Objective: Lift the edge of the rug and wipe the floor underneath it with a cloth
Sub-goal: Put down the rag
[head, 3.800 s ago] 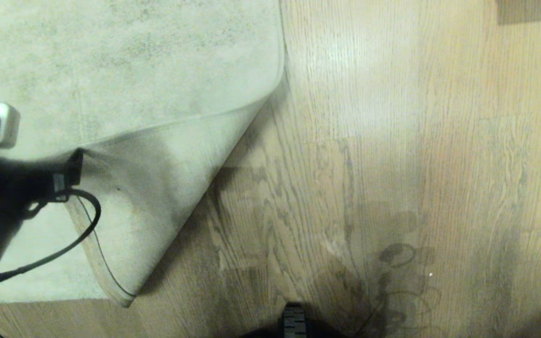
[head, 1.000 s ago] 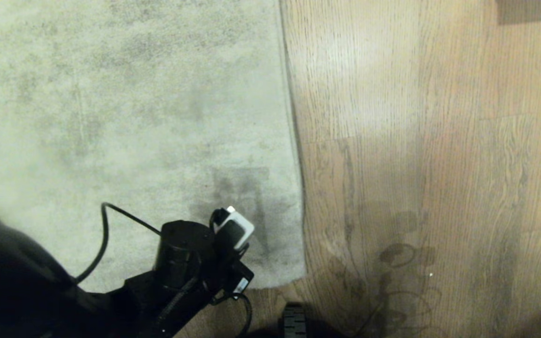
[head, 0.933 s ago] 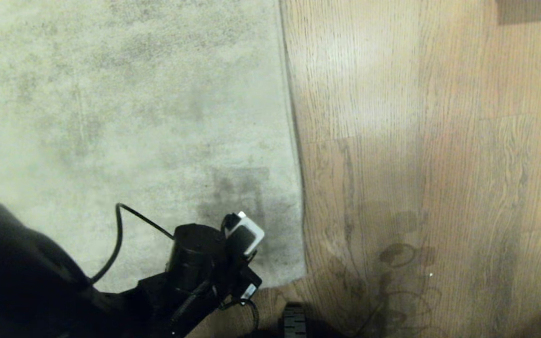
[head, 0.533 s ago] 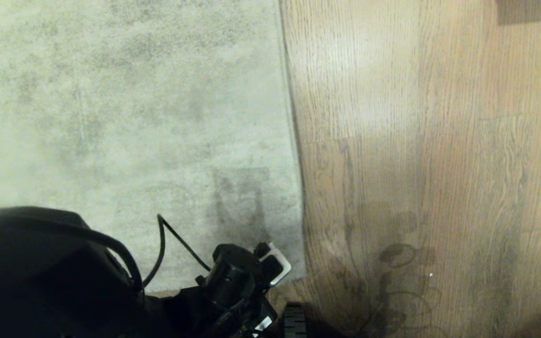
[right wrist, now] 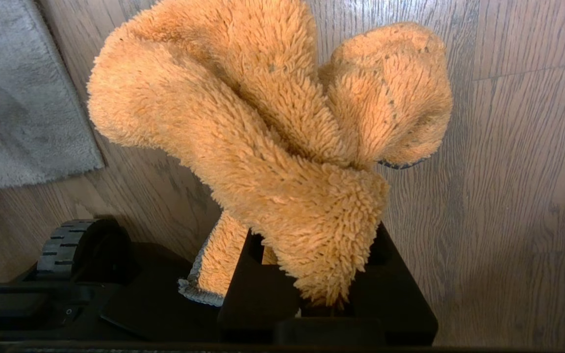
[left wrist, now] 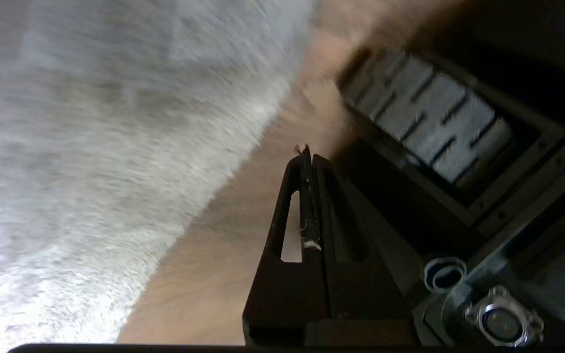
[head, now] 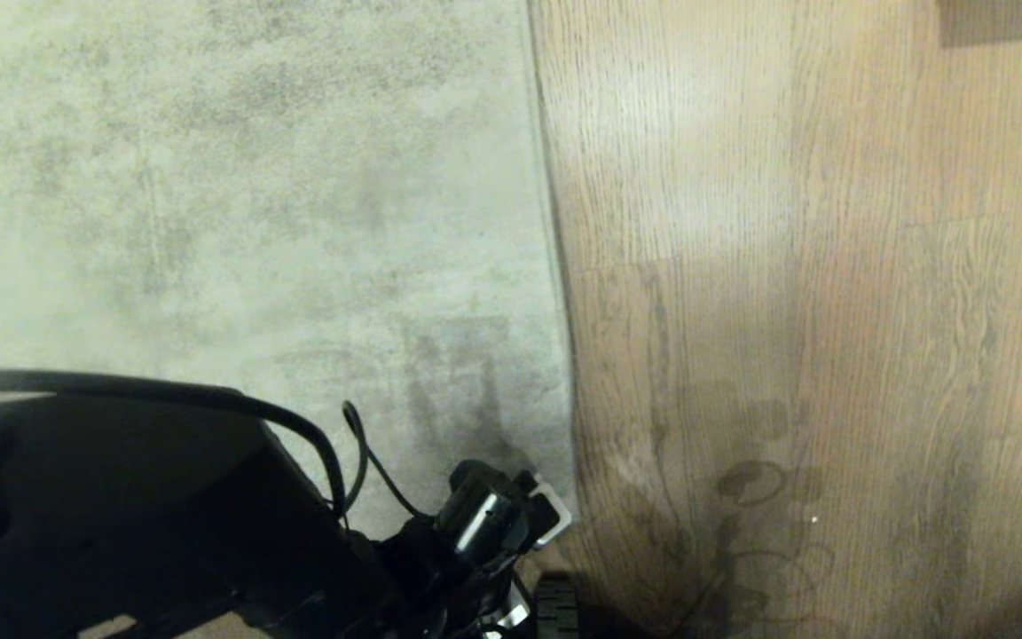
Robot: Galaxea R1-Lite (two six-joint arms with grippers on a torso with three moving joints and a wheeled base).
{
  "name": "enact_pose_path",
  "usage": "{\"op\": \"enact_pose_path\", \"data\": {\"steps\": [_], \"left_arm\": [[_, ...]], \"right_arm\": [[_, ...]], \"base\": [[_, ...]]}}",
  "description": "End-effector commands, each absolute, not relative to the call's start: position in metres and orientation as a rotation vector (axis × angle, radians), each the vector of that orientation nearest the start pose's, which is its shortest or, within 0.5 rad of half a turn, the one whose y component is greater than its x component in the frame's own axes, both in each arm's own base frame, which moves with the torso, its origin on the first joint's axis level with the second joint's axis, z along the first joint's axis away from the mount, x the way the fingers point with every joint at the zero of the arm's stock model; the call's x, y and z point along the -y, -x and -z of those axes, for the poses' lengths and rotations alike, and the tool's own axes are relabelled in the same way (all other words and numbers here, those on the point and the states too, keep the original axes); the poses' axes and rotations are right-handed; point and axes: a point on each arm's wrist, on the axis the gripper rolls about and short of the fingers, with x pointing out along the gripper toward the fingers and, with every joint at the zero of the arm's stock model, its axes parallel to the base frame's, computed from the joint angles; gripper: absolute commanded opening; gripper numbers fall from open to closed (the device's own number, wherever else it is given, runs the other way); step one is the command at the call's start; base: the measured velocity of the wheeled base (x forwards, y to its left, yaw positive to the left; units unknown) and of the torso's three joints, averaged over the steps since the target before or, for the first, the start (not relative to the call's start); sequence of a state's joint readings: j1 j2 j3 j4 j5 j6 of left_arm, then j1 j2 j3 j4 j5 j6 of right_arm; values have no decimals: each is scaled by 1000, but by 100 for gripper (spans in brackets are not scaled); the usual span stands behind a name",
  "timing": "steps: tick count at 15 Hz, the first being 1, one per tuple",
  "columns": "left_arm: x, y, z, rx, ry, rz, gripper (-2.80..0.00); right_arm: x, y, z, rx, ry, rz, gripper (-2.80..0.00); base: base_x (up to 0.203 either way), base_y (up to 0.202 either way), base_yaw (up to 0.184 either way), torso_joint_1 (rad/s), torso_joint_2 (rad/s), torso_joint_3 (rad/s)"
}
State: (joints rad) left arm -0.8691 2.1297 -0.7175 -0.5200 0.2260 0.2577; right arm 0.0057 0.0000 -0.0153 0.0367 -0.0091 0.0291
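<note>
A fluffy orange cloth (right wrist: 272, 142) — soft, light — is clamped in the right gripper (right wrist: 307, 294) above the floor (right wrist: 508, 196); the rug edge (head: 555, 355), limp, lies flat, best pinched at its corner, beside the closed, empty left gripper (left wrist: 308, 162).

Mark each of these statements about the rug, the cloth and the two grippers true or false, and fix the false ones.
1. The rug edge lies flat on the floor. True.
2. The left gripper is clamped on the rug corner. False: it is shut on nothing, beside the rug over bare floor near the robot's base.
3. The right gripper holds the cloth. True.
4. The cloth is pink and smooth. False: it is orange and fluffy.
5. The cloth is spread flat on the floor. False: it is bunched up in the gripper, above the floor.
</note>
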Motion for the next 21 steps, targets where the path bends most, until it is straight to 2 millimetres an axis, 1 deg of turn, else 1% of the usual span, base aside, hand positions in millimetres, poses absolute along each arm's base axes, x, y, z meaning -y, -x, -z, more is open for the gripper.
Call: {"op": "enact_pose_path", "data": {"steps": [1,3,6,8,11,15,18,21], "left_arm": [[249,-217,-6,-764,-749,704,-280],[250,-219,-3,-803,-789,674,-280],[250,-226,-6,-795,-832,570,-280],[250,-234,-5,-791,-835,531,-280],[259,-249,-6,-760,-840,463,-280],[267,-256,9,-778,-860,456,-280],[275,-261,16,-770,-868,464,-280],[276,-264,20,-765,-889,472,-280]], "right_arm": [[0,24,-76,-23,-29,3,-280],[0,24,-76,-23,-29,3,-280],[0,24,-76,-23,-29,3,-280],[0,24,-76,-23,-29,3,-280],[0,24,-76,-23,-29,3,-280],[0,24,-76,-23,-29,3,-280],[0,24,-76,-23,-31,3,-280],[0,24,-76,-23,-30,3,-280]], "base": [[0,0,0,0,0,0],[0,0,0,0,0,0],[0,0,0,0,0,0],[0,0,0,0,0,0],[0,0,0,0,0,0],[0,0,0,0,0,0],[0,0,0,0,0,0],[0,0,0,0,0,0]]}}
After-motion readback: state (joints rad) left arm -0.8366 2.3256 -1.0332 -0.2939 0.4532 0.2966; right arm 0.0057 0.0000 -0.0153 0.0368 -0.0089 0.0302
